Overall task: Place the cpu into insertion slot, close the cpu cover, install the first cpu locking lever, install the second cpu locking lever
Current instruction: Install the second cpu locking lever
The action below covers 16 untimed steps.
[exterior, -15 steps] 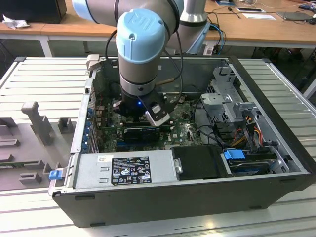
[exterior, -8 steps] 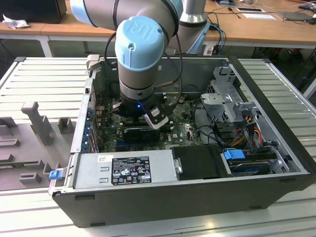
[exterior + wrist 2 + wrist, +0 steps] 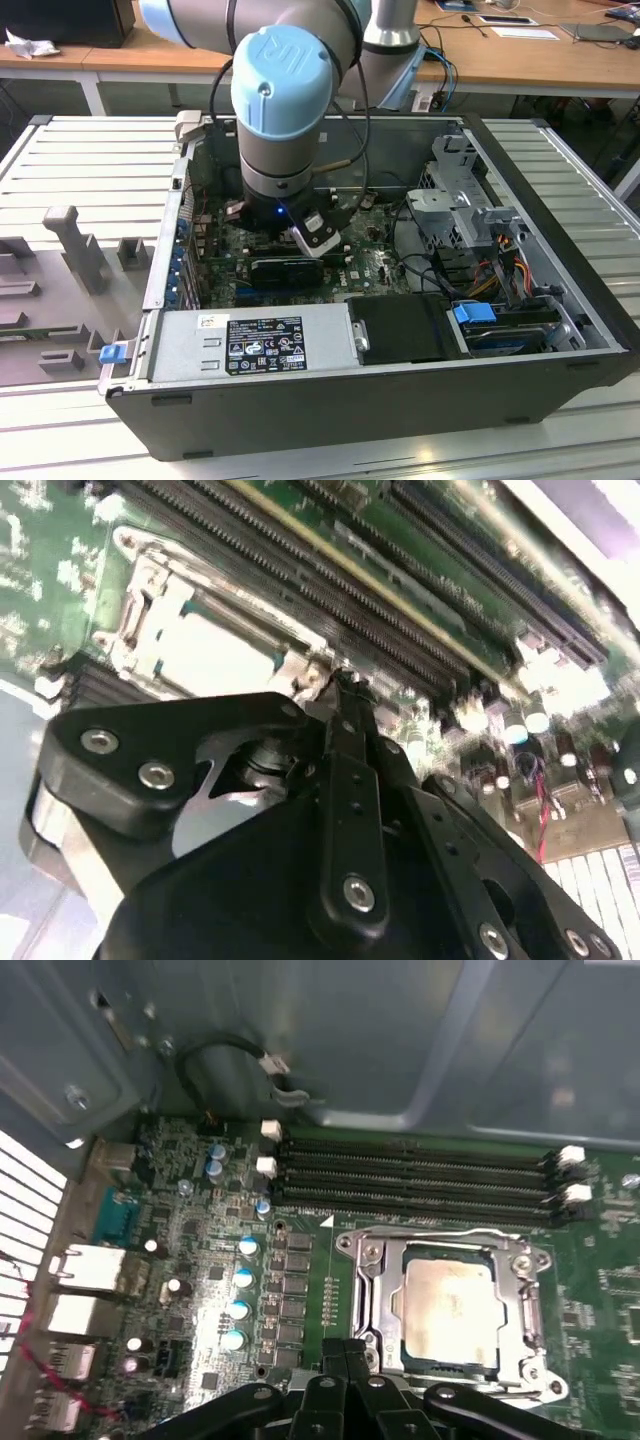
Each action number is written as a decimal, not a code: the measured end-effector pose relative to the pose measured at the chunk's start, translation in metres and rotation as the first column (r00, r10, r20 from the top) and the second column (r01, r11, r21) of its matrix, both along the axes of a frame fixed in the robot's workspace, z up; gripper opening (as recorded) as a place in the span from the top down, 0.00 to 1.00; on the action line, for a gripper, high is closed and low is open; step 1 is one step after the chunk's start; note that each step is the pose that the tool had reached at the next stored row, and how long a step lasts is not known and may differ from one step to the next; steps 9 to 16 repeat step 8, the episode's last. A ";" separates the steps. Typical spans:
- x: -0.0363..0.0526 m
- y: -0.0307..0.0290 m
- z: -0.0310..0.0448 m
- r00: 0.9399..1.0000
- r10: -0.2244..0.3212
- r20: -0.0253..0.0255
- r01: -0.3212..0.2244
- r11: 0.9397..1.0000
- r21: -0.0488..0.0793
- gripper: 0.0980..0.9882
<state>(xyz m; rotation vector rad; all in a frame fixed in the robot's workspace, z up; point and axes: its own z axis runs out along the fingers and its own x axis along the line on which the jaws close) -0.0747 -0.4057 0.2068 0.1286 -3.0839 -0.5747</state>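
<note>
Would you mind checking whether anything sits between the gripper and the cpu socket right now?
Nothing visible does. In the first wrist view the gripper hangs at the edge of the insertion slot, with only bare board between. The cpu already lies in the socket, framed by the cpu cover; the memory slots run alongside.

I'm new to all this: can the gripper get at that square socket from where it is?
Probably yes. In the first wrist view the gripper sits right at the socket's edge, with bare board between them. The cover lies flat over the cpu, nothing above it.
</note>
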 end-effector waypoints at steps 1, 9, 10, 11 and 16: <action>0.0000 0.0000 0.0026 1.000 0.000 0.000 0.000 1.000 0.000 0.99; 0.0000 0.0000 0.0131 1.000 0.000 0.000 0.000 1.000 0.000 0.99; 0.0000 0.0000 0.0131 1.000 0.000 0.000 0.000 1.000 0.000 0.99; 0.0000 0.0000 0.0131 1.000 0.000 0.000 0.000 1.000 0.000 0.99; 0.0000 0.0000 0.0131 1.000 0.000 0.000 0.000 1.000 0.000 0.99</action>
